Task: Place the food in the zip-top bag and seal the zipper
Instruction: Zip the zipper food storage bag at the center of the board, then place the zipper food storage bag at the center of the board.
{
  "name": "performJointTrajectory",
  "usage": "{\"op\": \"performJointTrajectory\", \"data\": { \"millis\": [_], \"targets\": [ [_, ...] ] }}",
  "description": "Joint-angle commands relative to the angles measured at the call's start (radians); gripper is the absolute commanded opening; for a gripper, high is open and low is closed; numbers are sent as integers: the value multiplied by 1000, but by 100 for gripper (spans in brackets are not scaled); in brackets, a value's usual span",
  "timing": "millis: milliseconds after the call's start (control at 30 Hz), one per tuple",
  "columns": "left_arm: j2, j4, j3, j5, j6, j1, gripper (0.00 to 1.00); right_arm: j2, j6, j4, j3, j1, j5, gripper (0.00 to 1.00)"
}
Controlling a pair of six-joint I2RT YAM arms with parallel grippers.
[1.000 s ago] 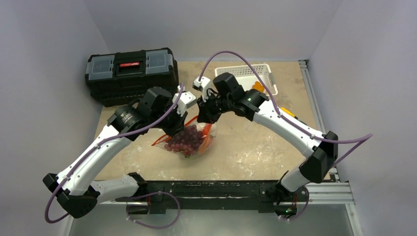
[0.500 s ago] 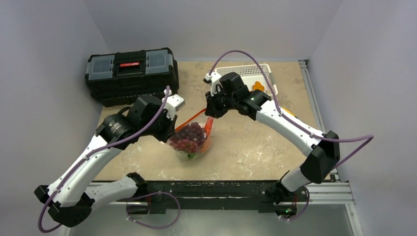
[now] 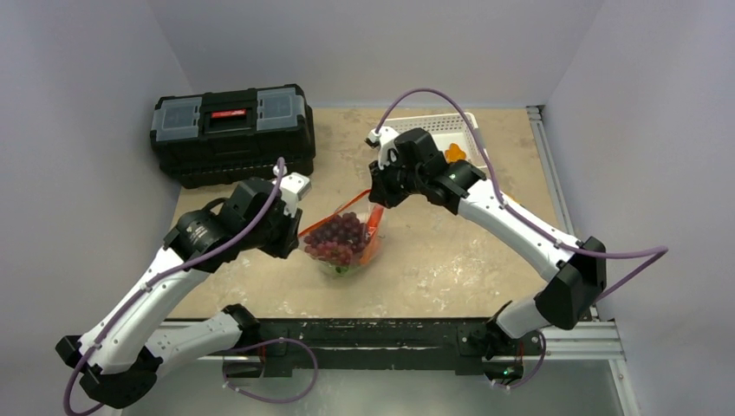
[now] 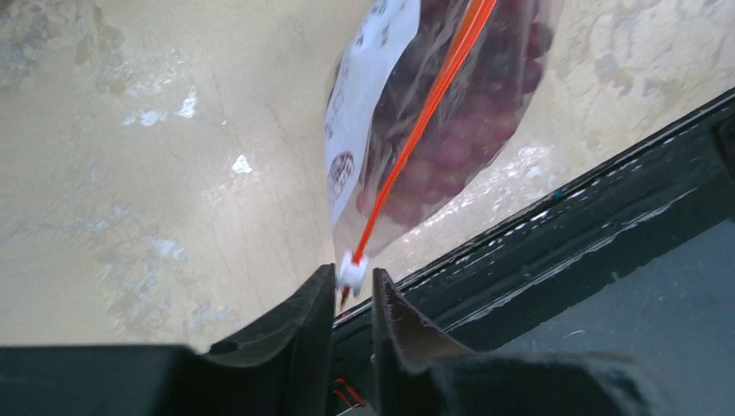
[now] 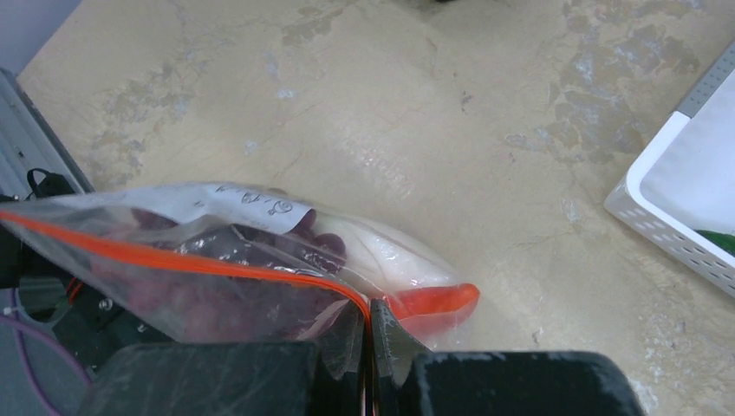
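Nearest, in front of the black toolbox [image 3: 232,130], the left gripper [image 4: 350,288] pinches the white slider [image 4: 351,270]. Next, to the right of the toolbox, the zip-top bag [image 3: 342,253] is stretched out, with grapes [image 3: 338,236], a carrot [image 5: 433,302] and a white bulb [image 5: 381,256] inside. Farther back, the right gripper [image 5: 373,334] is clamped on the bag's other corner. The zipper [image 4: 416,130] looks shut almost all along, so the job seems nearly done.
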Motion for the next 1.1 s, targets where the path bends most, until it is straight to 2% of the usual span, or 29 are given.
{"op": "performJointTrajectory", "data": {
  "millis": [0, 200, 267, 433, 567, 733, 900, 1067],
  "targets": [
    [-28, -85, 4, -81, -54, -2, 30, -102, -53, 35, -23, -15, -44, 0],
    [-82, -83, 73, -161, -86, -2, 64, -172, -41, 21, -32, 58, -215, 0],
    [-121, -85, 104, -198, -102, -2, 71, -186, -16, 22, -25, 81, -296, 0],
    [-256, -76, 156, -300, -135, -3, 75, -200, 110, 106, -30, 99, -485, 0],
    [-342, -41, 152, -306, -140, -2, 76, -212, 277, 348, -95, 119, -649, 0],
    [-376, -25, 135, -307, -153, -2, 76, -174, 469, 644, -135, 168, -745, 0],
    [-349, -24, 133, -294, -156, -2, 76, -106, 709, 956, -195, 182, -744, 0],
    [-338, -27, 137, -279, -157, -2, 76, -17, 900, 1028, -351, 103, -639, 0]
  ]
}}
